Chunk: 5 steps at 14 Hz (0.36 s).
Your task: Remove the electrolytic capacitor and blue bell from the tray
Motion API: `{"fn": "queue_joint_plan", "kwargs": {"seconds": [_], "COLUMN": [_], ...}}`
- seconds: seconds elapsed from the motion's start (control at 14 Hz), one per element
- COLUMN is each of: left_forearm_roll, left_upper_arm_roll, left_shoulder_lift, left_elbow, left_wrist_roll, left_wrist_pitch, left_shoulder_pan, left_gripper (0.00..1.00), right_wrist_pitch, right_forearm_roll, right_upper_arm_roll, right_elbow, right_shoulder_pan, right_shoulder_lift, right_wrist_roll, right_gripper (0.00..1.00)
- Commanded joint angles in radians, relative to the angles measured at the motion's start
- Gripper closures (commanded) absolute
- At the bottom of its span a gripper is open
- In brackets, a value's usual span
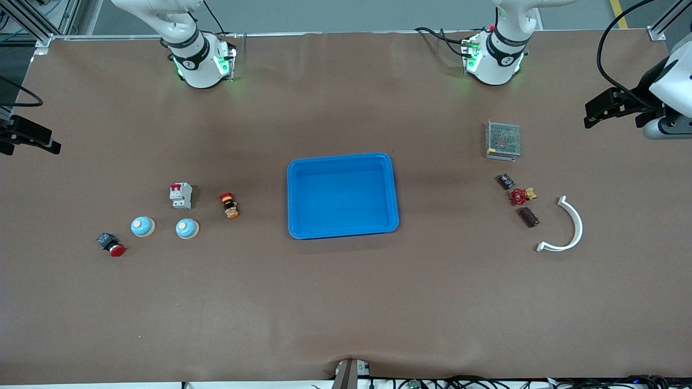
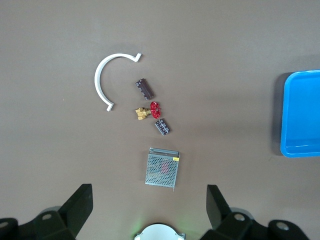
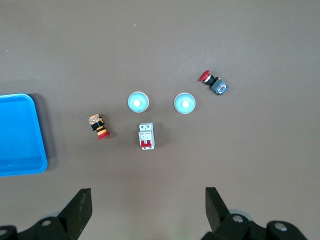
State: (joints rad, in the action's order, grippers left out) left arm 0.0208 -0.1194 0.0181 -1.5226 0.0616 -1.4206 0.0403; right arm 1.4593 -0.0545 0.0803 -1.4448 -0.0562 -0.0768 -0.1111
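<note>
Two dark cylindrical capacitors [image 1: 505, 181] [image 1: 529, 217] lie toward the left arm's end of the table, one on each side of a red valve. In the left wrist view the capacitors [image 2: 162, 126] [image 2: 144, 89] lie well below the camera. Two light blue bells [image 1: 142, 226] [image 1: 187, 228] stand side by side toward the right arm's end, and the right wrist view looks down on both bells [image 3: 184, 103] [image 3: 137, 101]. An empty blue tray [image 1: 343, 195] sits mid-table. My left gripper [image 1: 594, 111] [image 2: 148, 192] and right gripper [image 1: 27, 141] [image 3: 148, 192] hang high over their ends of the table, both open and empty.
A metal mesh box [image 1: 503, 140], the red valve [image 1: 520, 195] and a white curved piece [image 1: 570, 227] lie by the capacitors. A white circuit breaker [image 1: 181, 195], an orange-and-black switch [image 1: 228, 205] and a red push button [image 1: 111, 244] lie around the bells.
</note>
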Motion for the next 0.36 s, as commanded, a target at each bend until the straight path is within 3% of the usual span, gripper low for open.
{"fn": "queue_joint_plan", "kwargs": {"seconds": [0.0, 0.29], "left_forearm_roll": [0.018, 0.018], "left_upper_arm_roll": [0.000, 0.001], "left_shoulder_lift": [0.011, 0.010], "left_elbow": [0.013, 0.013], "left_wrist_roll": [-0.008, 0.007], "left_wrist_pitch": [0.006, 0.006], "left_shoulder_pan": [0.004, 0.004], "left_gripper": [0.00, 0.00], "right_wrist_pitch": [-0.017, -0.016], "right_forearm_roll": [-0.016, -0.016], "right_upper_arm_roll": [0.019, 0.022], "right_elbow": [-0.008, -0.006], "right_shoulder_pan": [0.015, 0.019], "right_shoulder_lift": [0.022, 0.022], "right_wrist_roll": [0.028, 0.028], "right_gripper": [0.00, 0.00]}}
